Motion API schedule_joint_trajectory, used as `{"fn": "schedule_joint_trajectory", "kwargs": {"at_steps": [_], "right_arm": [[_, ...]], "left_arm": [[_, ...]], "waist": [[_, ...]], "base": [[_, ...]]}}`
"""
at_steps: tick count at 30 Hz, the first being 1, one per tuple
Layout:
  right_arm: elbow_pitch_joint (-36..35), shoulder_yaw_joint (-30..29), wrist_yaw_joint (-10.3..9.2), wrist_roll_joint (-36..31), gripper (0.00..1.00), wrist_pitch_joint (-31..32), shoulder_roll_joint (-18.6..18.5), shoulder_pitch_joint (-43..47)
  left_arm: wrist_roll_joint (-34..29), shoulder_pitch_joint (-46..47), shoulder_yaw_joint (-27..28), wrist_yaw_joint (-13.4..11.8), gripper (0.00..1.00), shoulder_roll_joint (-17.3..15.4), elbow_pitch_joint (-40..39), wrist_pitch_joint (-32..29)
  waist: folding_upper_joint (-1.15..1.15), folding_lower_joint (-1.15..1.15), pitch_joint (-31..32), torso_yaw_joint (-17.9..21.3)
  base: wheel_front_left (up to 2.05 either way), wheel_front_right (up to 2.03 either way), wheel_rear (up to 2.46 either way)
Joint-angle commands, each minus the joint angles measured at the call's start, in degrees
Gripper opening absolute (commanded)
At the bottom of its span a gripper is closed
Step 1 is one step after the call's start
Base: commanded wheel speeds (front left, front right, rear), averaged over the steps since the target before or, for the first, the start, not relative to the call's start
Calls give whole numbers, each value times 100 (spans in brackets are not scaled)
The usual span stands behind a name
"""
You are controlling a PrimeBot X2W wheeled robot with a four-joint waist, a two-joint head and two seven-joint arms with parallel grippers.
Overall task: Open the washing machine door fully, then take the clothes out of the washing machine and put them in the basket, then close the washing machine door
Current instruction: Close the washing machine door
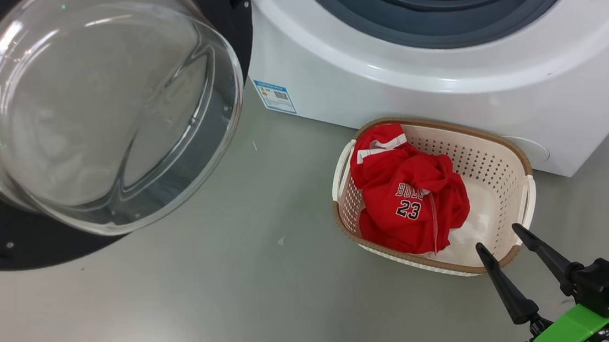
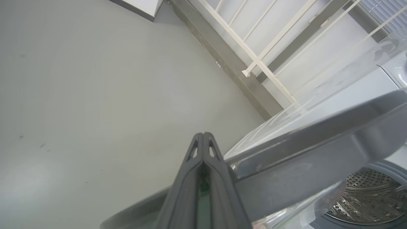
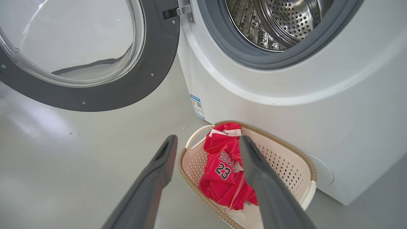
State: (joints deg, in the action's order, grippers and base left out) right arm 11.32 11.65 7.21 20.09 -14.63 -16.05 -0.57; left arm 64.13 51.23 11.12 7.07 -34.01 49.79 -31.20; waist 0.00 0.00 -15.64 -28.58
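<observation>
On the grey floor (image 1: pixel 184 313), the bright red clothes (image 1: pixel 406 195) sat in the cream plastic basket (image 1: pixel 483 163) beside the big white washing machine (image 1: pixel 412 73), its round black-rimmed glass door (image 1: pixel 101 111) swung wide, yet to close, while the right hand (image 1: pixel 497 237) hung spread and empty and the left hand (image 2: pixel 203 135) was pinched closed on nothing.

Red clothes (image 1: pixel 409 200) in cream basket (image 1: pixel 480 164) beside white washing machine (image 1: pixel 413 90) — washing machine door (image 1: pixel 101 111) wide open
</observation>
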Motion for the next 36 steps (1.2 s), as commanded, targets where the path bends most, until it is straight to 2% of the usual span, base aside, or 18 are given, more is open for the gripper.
{"fn": "schedule_joint_trajectory", "kwargs": {"at_steps": [1,9,17,36], "right_arm": [[-109,104,28,-25,100,-37,-24,-134],[-88,77,28,-22,100,-37,35,-110],[-57,80,28,-7,100,-37,124,-77],[-84,-51,28,12,100,-37,306,132]], "left_arm": [[150,-125,-27,42,0,-277,-279,-218],[462,-373,-195,42,0,-298,-673,-537],[852,-717,-458,42,0,-352,-1429,-844],[1820,-1344,-1056,42,0,-755,-2884,-1650]], "waist": [[0,0,45,3],[0,0,157,-7],[0,0,330,6],[0,0,699,255]], "base": [[0,0,0],[0,0,0],[0,0,0],[0,0,0]]}}
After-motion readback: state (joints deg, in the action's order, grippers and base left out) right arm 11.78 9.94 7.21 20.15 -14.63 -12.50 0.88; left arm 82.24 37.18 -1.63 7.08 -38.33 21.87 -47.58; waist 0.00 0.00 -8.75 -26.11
